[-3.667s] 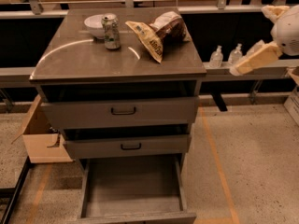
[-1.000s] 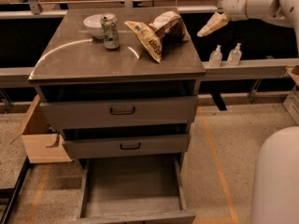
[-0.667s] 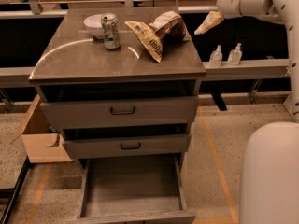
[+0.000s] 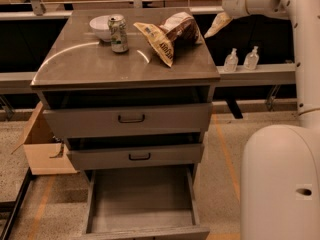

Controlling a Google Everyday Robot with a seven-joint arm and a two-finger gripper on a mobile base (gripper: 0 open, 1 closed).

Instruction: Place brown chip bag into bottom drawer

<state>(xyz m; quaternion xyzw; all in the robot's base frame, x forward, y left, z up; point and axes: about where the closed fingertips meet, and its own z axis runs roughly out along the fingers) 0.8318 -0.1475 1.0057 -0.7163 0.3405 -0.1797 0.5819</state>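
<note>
On the cabinet top (image 4: 90, 64), back right part: brown chip bag (image 4: 167, 38), lying on its side with the tan lettered end toward the front, not moved compared with some seconds ago. Near its right end, apart from it and past the cabinet edge: gripper (image 4: 218, 25), brought in from the far right; open or closed, cannot tell. Probably means the approach is almost done, grasp not yet begun. Far below, bottom drawer (image 4: 142, 199) pulled out, ready to receive. Left of the bag, green-white can (image 4: 118, 33) and white bowl (image 4: 101, 28), near but apart. Two upper drawers (image 4: 131, 119) not drawn out like the lowest; only the overhanging top edge to go around.
</note>
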